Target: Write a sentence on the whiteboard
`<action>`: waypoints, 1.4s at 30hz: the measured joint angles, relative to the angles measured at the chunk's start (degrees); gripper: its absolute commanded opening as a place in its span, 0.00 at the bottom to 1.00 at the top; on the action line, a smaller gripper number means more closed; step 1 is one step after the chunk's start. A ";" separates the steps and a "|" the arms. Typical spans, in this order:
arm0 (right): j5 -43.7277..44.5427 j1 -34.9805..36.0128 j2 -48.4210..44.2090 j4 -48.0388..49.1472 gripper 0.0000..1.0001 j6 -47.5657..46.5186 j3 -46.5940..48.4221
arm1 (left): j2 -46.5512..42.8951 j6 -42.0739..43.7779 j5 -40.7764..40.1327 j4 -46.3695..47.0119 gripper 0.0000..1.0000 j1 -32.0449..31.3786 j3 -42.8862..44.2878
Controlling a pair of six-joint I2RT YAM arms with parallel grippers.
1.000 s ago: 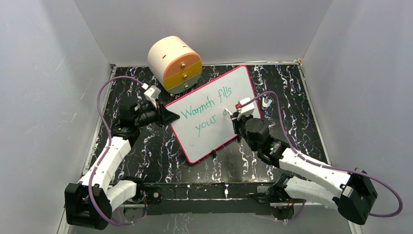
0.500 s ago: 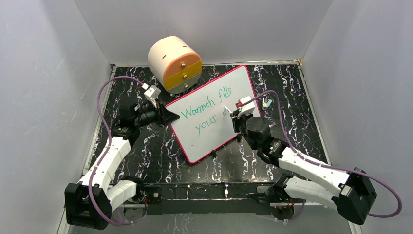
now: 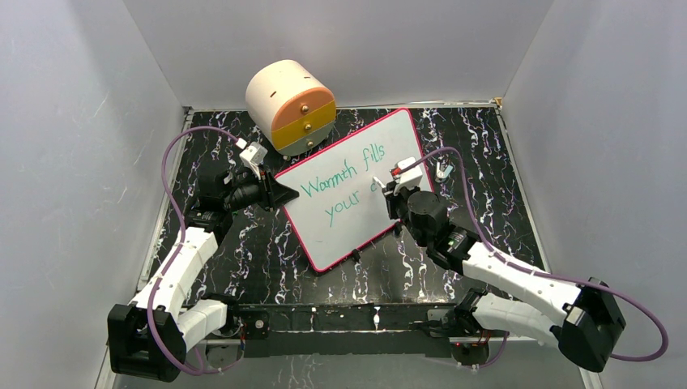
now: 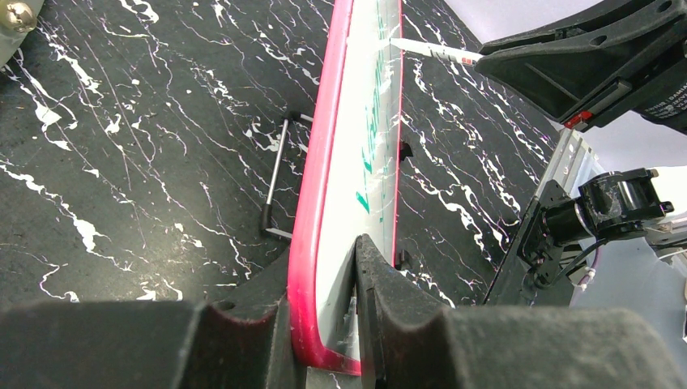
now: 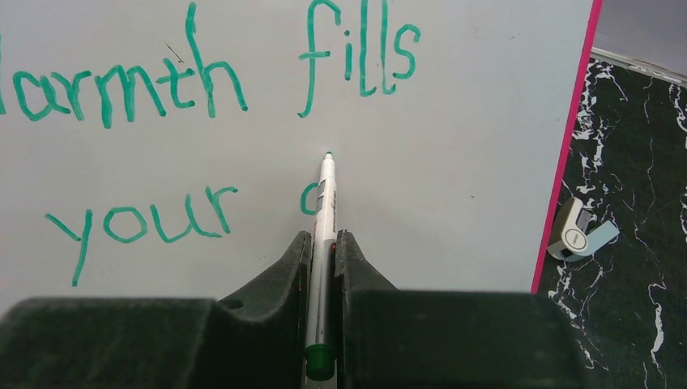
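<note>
The whiteboard, white with a red-pink rim, lies tilted on the black marbled table. The green sentence reads "Warmth fills" above "your" and a started letter. My left gripper is shut on the board's left corner, one finger on each face. My right gripper is shut on a white marker with a green tip, pointing at the board just above the started letter. Whether the tip touches the board I cannot tell.
A cream and orange round drawer box stands behind the board's far left corner. A small white and light-blue object lies on the table right of the board, also in the top view. Grey walls enclose the table.
My right gripper with the marker has shifted slightly up the board, away from me. The left arm and board have not moved.
</note>
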 measured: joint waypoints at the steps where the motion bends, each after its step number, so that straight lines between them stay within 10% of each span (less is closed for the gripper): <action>1: -0.11 -0.02 0.00 -0.44 0.00 0.17 0.15 | 0.00 0.00 0.00 0.00 0.00 0.00 0.00; 42: 0.50 -0.22 -5.70 -5.51 0.00 2.14 -2.01 | 0.00 0.02 -0.02 -0.04 0.00 -0.04 0.00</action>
